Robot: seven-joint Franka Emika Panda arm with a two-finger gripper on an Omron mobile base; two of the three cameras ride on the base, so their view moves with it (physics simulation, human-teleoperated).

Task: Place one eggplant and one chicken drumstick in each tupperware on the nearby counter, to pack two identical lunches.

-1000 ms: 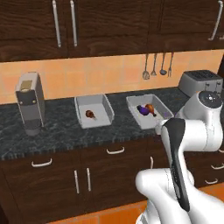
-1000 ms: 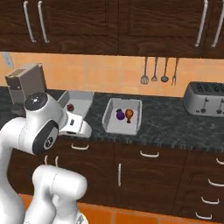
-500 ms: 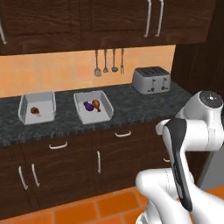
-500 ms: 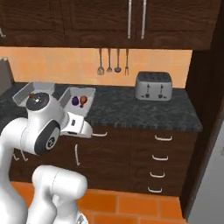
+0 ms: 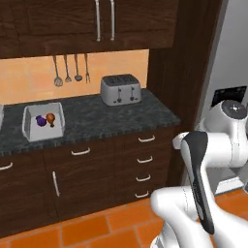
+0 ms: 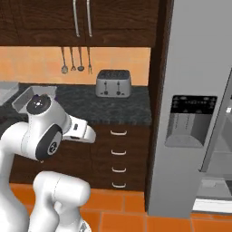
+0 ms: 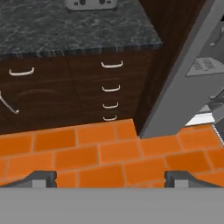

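One white tupperware point(image 5: 43, 122) stands on the black-grey marbled counter point(image 5: 106, 114) at the left of the left base view. Inside it lie a purple eggplant point(image 5: 40, 120) and a brown chicken drumstick point(image 5: 50, 117). A sliver of a second tupperware point(image 5: 1, 115) shows at the left edge, its contents hidden. In the right base view a tupperware point(image 6: 26, 97) peeks out behind my arm. In the hand view my gripper point(image 7: 111, 179) is open and empty, its fingertips point(image 7: 41, 178) wide apart above the orange tile floor point(image 7: 100, 153), facing the counter's drawers point(image 7: 109, 89).
A silver toaster point(image 5: 120, 89) sits on the counter's right end, with utensils point(image 5: 70, 69) hanging on the wall behind. A tall grey fridge point(image 6: 195, 108) stands right of the dark cabinet column point(image 5: 181, 63). Open floor lies in front of the drawers.
The whole picture has shifted as the base turned right: tupperwares slid toward the left edge, the fridge came into view. The things on the counter have not moved. Gripper stays open.
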